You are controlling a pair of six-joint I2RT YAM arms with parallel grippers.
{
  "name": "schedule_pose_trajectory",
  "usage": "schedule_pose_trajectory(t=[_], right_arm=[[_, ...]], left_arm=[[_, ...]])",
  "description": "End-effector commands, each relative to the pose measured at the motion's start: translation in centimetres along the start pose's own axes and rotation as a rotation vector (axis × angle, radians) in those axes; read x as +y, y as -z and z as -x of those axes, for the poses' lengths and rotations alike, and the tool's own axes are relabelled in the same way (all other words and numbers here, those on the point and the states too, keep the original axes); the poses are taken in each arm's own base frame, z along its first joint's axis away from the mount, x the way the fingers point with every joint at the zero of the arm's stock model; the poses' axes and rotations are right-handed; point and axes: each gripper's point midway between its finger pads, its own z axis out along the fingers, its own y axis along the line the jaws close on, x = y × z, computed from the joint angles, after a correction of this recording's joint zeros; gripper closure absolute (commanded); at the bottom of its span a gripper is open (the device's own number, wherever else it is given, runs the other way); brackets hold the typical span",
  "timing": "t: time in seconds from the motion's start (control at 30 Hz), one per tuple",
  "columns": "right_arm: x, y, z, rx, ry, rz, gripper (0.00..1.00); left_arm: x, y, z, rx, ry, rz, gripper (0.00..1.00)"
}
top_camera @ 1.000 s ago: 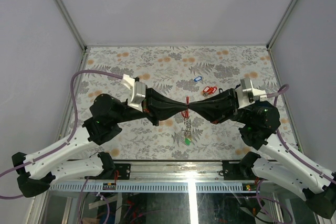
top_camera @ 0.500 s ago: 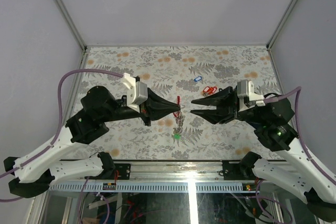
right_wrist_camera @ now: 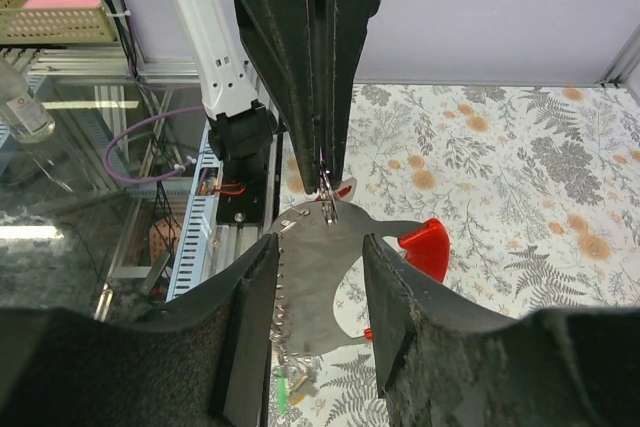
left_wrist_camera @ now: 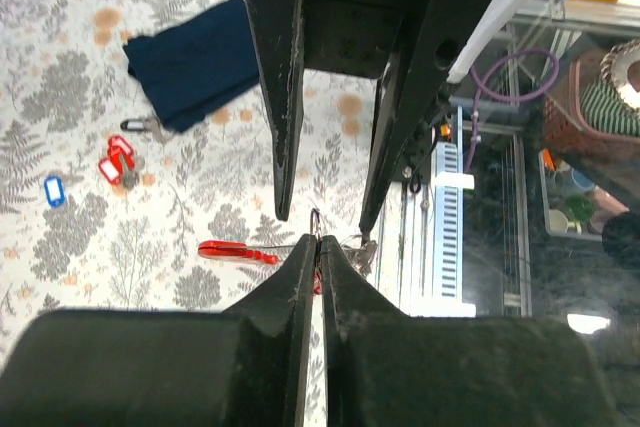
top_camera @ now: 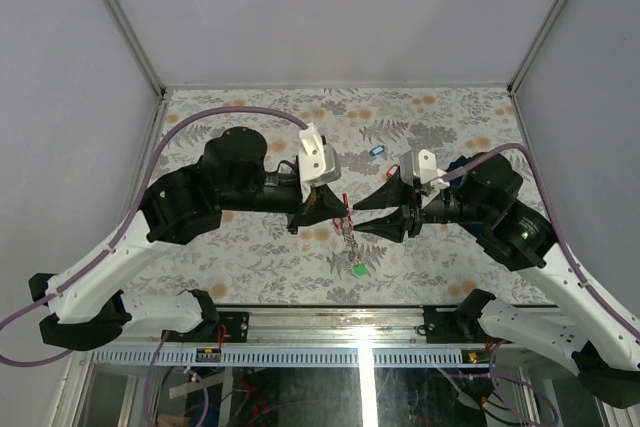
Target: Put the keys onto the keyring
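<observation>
Two left fingers [left_wrist_camera: 285,297] pinch keyring [left_wrist_camera: 316,219] — right fingers [right_wrist_camera: 250,327] apart.

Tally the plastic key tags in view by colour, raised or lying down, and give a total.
Red tags: 2 (lying together)
Blue tag: 1
Green tag: 1
Total: 4

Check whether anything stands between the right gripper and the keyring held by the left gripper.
Nothing visible does. The left gripper is shut on the keyring, and the right gripper's open fingers flank it directly; only a silvery key hanging from that ring sits between them.
</observation>
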Motion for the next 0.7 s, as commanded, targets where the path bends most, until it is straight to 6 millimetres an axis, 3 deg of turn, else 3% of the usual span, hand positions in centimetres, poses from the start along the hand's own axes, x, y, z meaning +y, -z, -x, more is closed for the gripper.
schedule_pose_trajectory(t=[0.0,0.17,0.67], right_arm=[[0.3,0.4,0.5,-0.012,0.042,0.009,0.54],[0.1,0.1,0.6,-0.059,0.039,-0.001,0.56],[0.1,-1.3,0.1,-0.11,-0.009,0.055,0.63]], left_arm=[[-0.2,1.2,-1.2,0.122,-0.012,0.009,1.0],[-0.5,0.9,-2.2,0.21,-0.014,0.017,1.0],[-1.1,0.4,-2.2,0.244,-0.032,0.014,1.0]])
